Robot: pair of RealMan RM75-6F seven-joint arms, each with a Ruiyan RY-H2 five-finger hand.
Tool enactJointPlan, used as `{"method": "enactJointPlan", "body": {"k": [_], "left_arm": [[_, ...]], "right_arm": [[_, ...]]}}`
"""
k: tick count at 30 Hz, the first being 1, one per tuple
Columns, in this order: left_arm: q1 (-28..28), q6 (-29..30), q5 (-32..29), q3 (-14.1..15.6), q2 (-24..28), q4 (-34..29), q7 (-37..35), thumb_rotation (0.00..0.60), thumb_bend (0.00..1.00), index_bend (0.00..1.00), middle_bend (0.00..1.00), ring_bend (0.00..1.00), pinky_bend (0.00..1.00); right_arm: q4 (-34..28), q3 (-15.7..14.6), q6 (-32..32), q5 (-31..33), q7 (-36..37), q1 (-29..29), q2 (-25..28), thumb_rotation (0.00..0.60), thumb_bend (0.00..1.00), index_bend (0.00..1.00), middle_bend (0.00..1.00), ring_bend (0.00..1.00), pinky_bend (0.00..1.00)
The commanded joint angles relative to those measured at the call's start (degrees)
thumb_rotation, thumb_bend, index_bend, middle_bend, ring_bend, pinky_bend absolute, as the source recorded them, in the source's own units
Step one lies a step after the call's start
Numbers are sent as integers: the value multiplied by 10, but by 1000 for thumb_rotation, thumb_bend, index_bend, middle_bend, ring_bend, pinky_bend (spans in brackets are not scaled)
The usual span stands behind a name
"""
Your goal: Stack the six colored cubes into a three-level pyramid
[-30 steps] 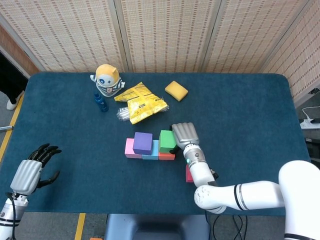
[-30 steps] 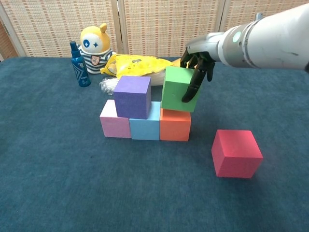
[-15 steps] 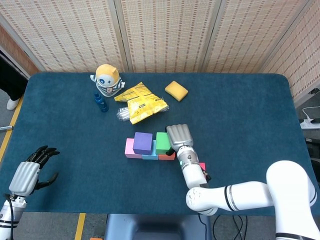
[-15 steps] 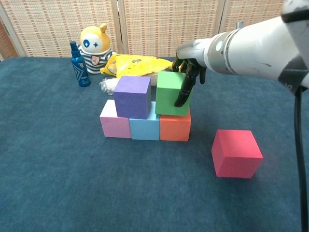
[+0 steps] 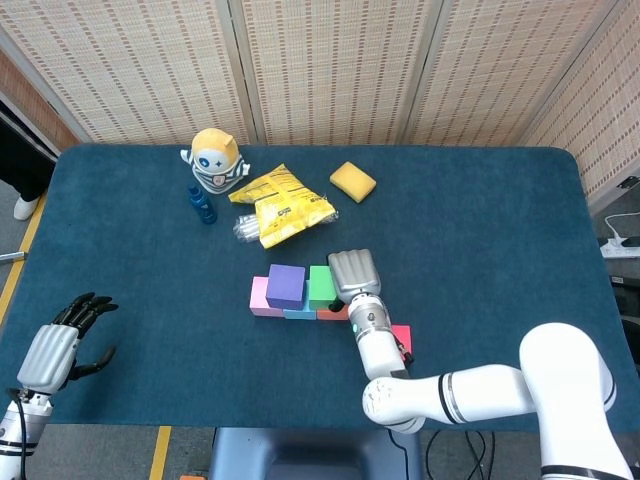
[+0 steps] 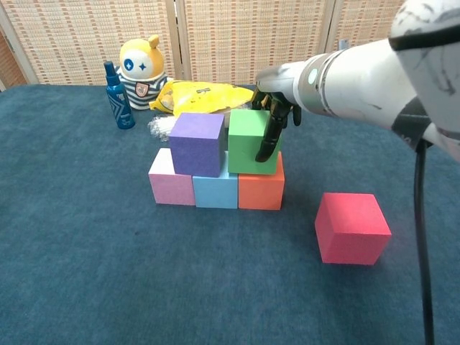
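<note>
right hand (image 6: 272, 118) grips green cube (image 6: 248, 141) — on blue (image 6: 215, 190)/orange (image 6: 260, 190) | purple (image 6: 195, 144) beside, on pink (image 6: 169, 183)/blue | red (image 6: 351, 227) apart on table | left hand (image 5: 62, 343) empty, fingers apart

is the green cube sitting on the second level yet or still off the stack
On the stack: the green cube rests on the blue cube and orange cube, beside the purple cube. The right hand grips it.
</note>
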Motion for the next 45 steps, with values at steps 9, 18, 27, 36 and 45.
{"method": "enactJointPlan", "body": {"k": [9,18,27,36,45], "left_arm": [[2,-4,-2,0,0,2,-4,600,329,239,168,97,251],[5,-3,-2,-1,-2,7,-10,600,331,237,166,92,251],[5,-5,-2,-1,-5,13,-15,600,330,237,163,89,252],[6,-7,-2,-2,-5,17,-19,600,329,238,161,89,252],[7,-9,-3,-2,-6,19,-22,600,329,236,160,89,252]], "right_arm": [[2,8,6,0,-16,-1,-11,600,219,570,502,473,490],[10,13,7,-4,-24,-4,-23,600,218,566,502,473,475],[15,17,11,-6,-34,-6,-31,600,219,561,502,473,475],[17,26,13,-5,-38,-9,-34,600,218,558,502,473,475],[24,30,11,-4,-43,-8,-41,600,218,550,502,467,475]]}}
